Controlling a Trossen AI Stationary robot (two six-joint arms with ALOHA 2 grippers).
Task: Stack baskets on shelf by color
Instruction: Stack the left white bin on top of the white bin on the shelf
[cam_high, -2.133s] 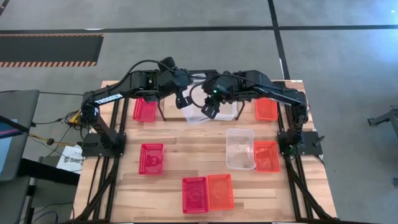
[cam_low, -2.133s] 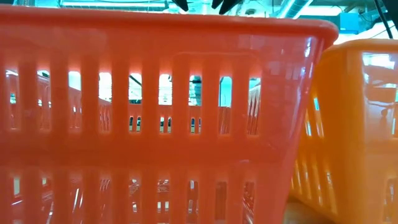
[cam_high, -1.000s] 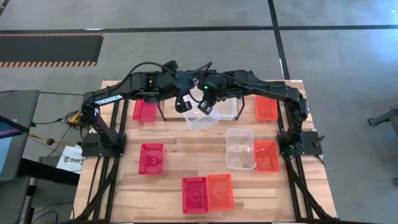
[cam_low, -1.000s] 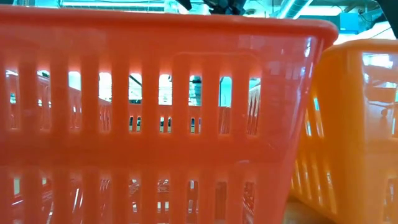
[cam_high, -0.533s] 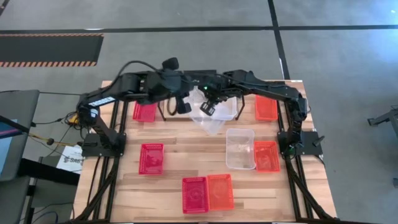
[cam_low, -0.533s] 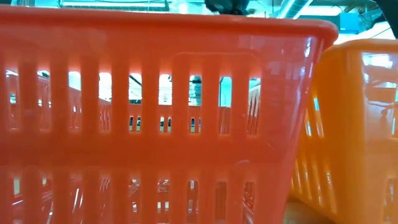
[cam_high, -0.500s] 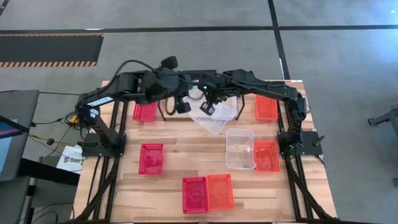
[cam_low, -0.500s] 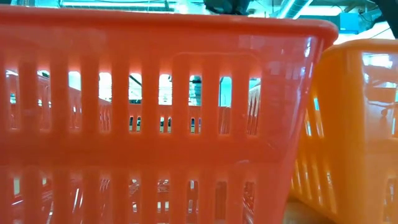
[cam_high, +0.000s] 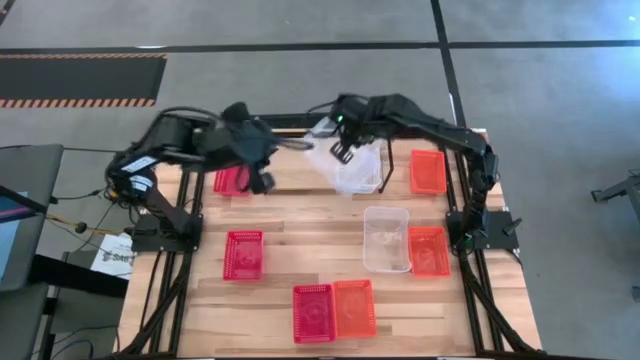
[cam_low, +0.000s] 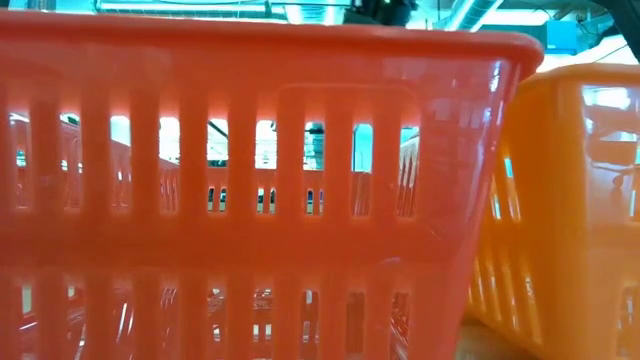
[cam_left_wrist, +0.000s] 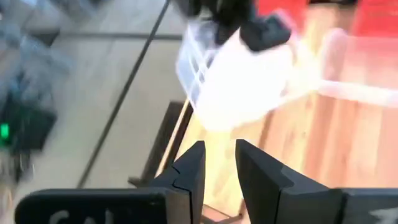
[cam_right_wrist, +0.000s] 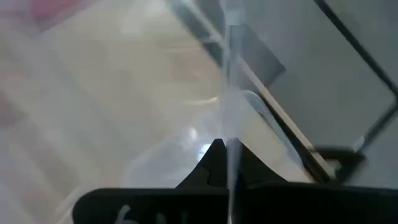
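Right hand (cam_high: 340, 150): clenched on the clear basket's (cam_high: 345, 168) rim, holding it tilted above the shelf (cam_high: 300, 118) for stacking.
Left hand (cam_high: 262, 180): released, empty, clear of it.

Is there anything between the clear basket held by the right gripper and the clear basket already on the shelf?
Nothing visible blocks it. The right gripper holds the tilted clear basket right beside the clear basket on the shelf. The left gripper is off to the side, near the red basket.

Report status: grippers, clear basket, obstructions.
Right gripper shut on clear basket, tilted above the shelf. Left gripper empty, fingers parted, near red basket. Nothing blocking.
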